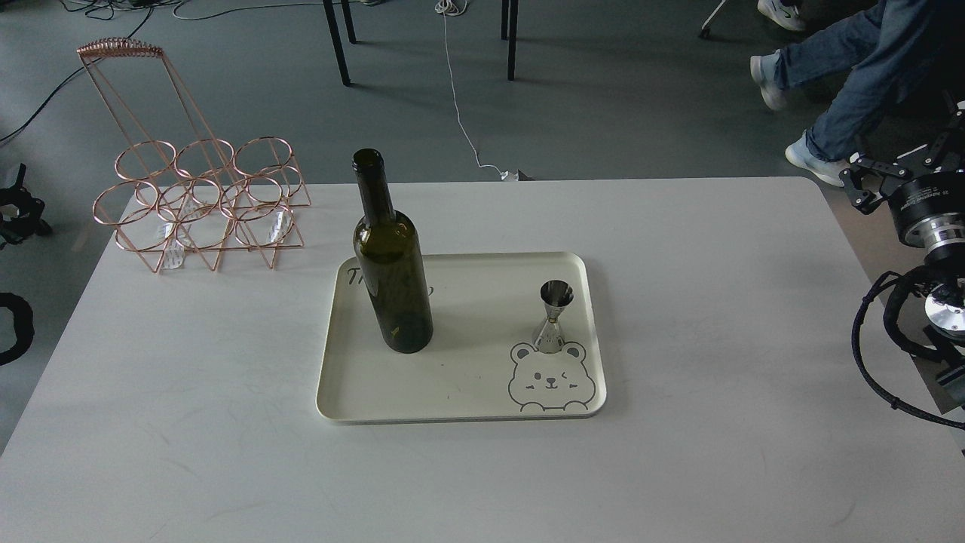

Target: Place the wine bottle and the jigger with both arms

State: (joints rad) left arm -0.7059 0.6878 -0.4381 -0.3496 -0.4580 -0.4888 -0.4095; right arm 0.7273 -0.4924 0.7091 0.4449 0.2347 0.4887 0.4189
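Note:
The wine bottle (392,279), dark olive-green glass with no cork, stands upright on the left half of a cream tray (460,403). The jigger (552,317), small and steel, stands upright on the tray's right side, just above a printed bear face. My right gripper (897,170) hovers off the table's right edge, far from the jigger; its fingers look spread, with nothing between them. Only a dark part of my left gripper (19,211) shows at the left edge of the view, away from the bottle, and its fingers cannot be told apart.
A copper wire bottle rack (200,204) stands at the table's back left corner. The white table (678,302) carries the tray at its middle. Beyond the far right corner a seated person's legs (829,83) show. Cables and chair legs lie on the floor behind.

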